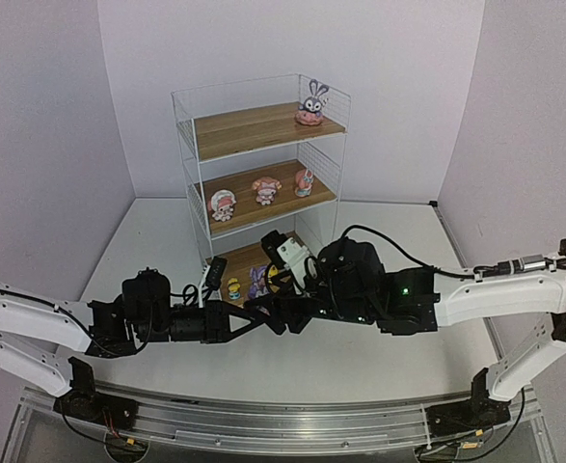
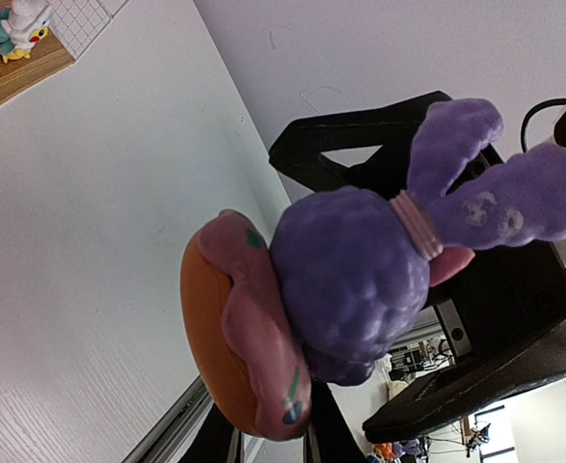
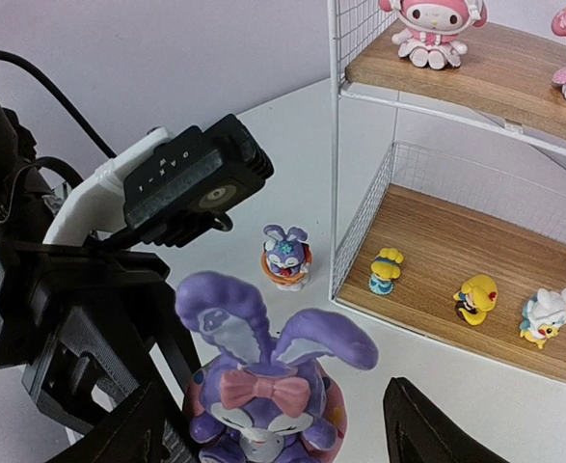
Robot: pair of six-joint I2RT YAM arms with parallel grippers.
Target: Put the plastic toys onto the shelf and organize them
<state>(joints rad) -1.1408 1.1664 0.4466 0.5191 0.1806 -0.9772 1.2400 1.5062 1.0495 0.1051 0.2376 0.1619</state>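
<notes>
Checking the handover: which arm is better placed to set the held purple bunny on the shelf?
Right, probably. The right gripper, open, straddles the purple bunny and faces the shelf; the left gripper, apparently gripping its base, has the shelf off to one side.

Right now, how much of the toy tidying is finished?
Seven toys stand on the shelf: a top bunny, three pink-white characters on the middle board, three tiny ones on the bottom. In hand: the left gripper holds a purple bunny between the fingers of the open right gripper. Remaining: one small bunny on the table beside the shelf.
</notes>
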